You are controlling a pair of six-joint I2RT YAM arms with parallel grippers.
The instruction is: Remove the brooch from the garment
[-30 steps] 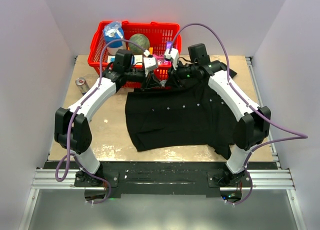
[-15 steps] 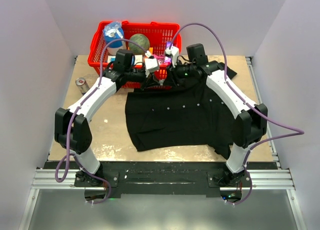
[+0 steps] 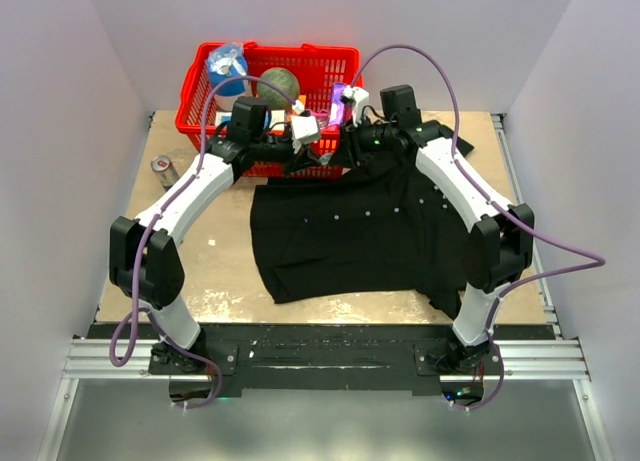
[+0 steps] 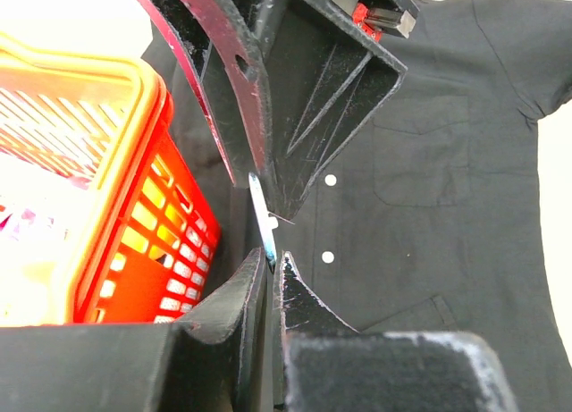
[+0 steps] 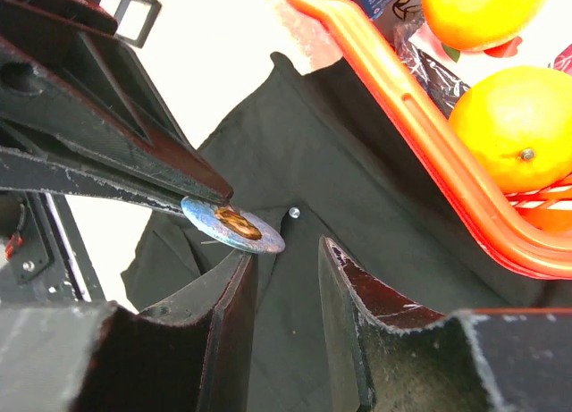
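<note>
Hanging well above one side edge of the garment point(image 3: 350, 236), close beside the red basket point(image 3: 300, 49), the brooch point(image 5: 234, 224) is pinched at its rim by the left gripper point(image 4: 273, 262), whose fingers are pressed almost together on it. The right gripper point(image 5: 288, 247) is held with its fingers spread, one fingertip just beneath the disc. The brooch is not pinned to the cloth. The shirt is spread flat on the table point(image 3: 200, 266).

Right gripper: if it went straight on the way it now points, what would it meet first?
Probably the brooch, pinched by the left gripper: it sits just ahead of one finger of the open right gripper. The gap itself leads to the garment. Depth is unclear.
</note>
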